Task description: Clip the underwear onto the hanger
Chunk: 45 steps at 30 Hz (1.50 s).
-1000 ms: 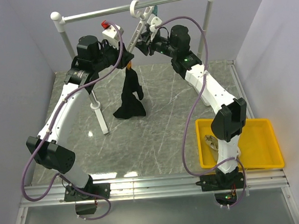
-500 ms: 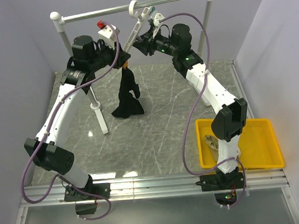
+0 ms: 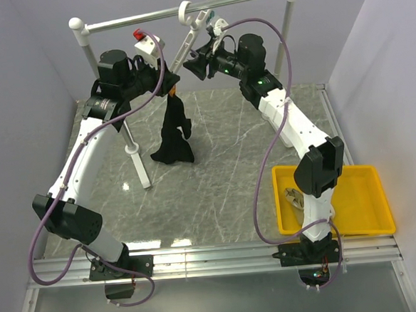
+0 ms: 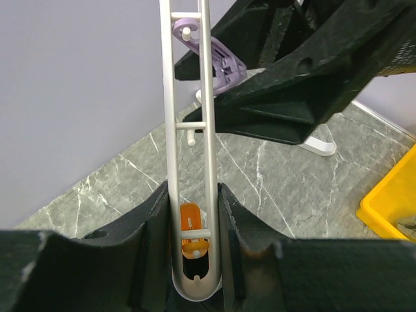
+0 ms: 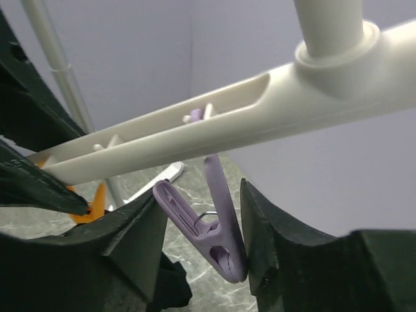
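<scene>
Left jaws are closed narrow on the lower end of the hanger, whose two white side bars sit snug between the two black fingers at the bottom centre of the left wrist view. An orange clip sits inside that rounded end, just above its tip. Right jaws stand on either side of a purple clip hanging under the hanger's body at the lower centre of the right wrist view; whether they press on it or only flank it I cannot tell. In the overhead view the hanger is hooked on the white rail at the top of the frame and tilts steeply, its low end toward the left, its high end toward the upper right. The underwear hangs as a narrow black bundle straight down from that low end, left of centre, its bottom close to the grey marble bench; whether the orange clip grips it is hidden. A yellow tray lies at the lower right, well apart from the underwear
</scene>
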{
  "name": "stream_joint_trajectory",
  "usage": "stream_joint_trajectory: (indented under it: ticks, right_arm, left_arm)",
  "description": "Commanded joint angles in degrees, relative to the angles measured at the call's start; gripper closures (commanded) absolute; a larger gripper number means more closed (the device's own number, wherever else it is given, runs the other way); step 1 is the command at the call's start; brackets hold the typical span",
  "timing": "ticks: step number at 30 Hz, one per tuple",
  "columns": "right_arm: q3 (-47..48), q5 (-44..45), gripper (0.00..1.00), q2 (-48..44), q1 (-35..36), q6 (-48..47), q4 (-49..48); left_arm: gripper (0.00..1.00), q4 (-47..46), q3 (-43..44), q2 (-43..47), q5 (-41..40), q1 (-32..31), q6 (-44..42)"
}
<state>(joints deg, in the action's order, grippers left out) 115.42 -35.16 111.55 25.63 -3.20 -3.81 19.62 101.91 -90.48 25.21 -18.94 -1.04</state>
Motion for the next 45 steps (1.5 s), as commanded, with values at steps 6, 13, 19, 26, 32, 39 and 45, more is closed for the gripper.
stream_joint_trajectory:
  ticks: [6, 13, 19, 26, 32, 39, 45]
  right_arm:
    - [0.9, 6.7, 0.34, -3.3, -0.5, -1.4, -3.8]
    - [-3.0, 8.1, 0.18, -5.1, 0.2, -2.9, -7.4]
    - [-8.4, 9.6, 0.13, -7.9, 1.5, -7.6, -12.3]
    - [-8.0, 9.4, 0.13, -7.9, 1.9, -6.2, -14.4]
    - [-7.4, 8.4, 0.23, -7.7, 2.7, -6.5, -13.9]
    - [-7.0, 7.7, 0.58, -7.7, 2.7, -5.8, -13.5]
    - [-5.1, 7.5, 1.00, -7.6, 2.6, -2.1, -11.3]
  left_arm:
    - [0.84, 1.0, 2.2, 1.2, 5.5, -0.5, -1.7]
    - [0.84, 0.9, 2.5, 0.9, 5.9, -0.5, -0.9]
    - [0.84, 0.5, 2.0, 1.0, 6.0, -0.4, -0.8]
    - [0.84, 0.3, 1.3, 1.4, 6.0, -0.5, -0.8]
    - [0.84, 0.2, 1.0, 1.6, 6.0, -0.5, -0.6]
    - [0.84, 0.4, 0.7, 1.8, 5.8, -0.4, -0.9]
    - [0.84, 0.7, -0.2, 2.3, 5.4, 0.0, -1.9]
